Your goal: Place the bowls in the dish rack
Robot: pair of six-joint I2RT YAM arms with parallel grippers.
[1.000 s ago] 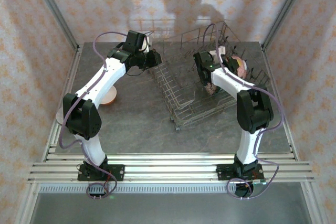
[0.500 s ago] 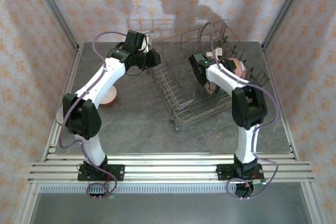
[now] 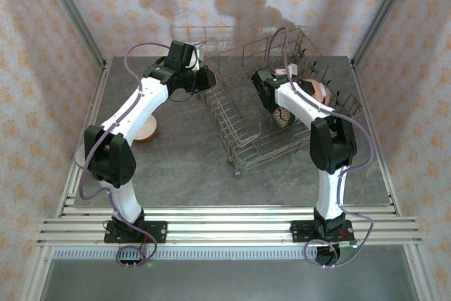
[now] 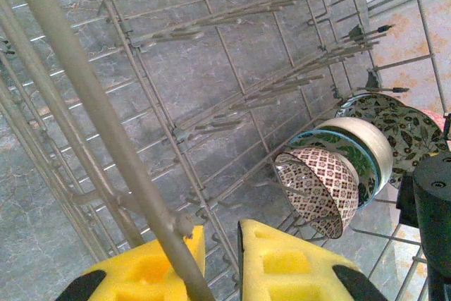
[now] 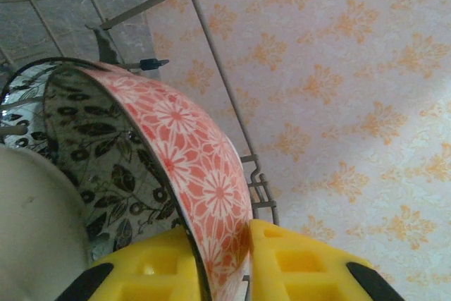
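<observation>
1. The left gripper [image 4: 222, 244] has its yellow pads a narrow slit apart. A top wire of the dish rack [image 4: 106, 128] slants across one pad and down to the slit. Whether the jaws clamp that wire I cannot tell.
2. Just ahead of these jaws and below them run the rack's floor wires and rows of tines, with the grey table [image 4: 232, 68] beneath.
3. Farther ahead and off to one side, three bowls stand on edge among the tines. The lattice-patterned bowl [image 4: 320, 188] is nearest, the white bowl [image 4: 370, 142] is close behind it, and the pink floral bowl, leaf-patterned inside [image 4: 402, 128], comes after that.
4. The right gripper [image 5: 222, 244] is opening to let go of the wall of the pink floral bowl [image 5: 197, 167], with one pad inside the rim and one outside.
5. Just past the inner pad is the leaf-patterned inside of the pink bowl, with the white bowl beside it.
6. Beyond the outer pad are the rack's side wires, then the patterned wall [image 5: 338, 89].
7. From the top view, an orange bowl [image 3: 146, 132] lies on the table well behind the left jaws.
</observation>
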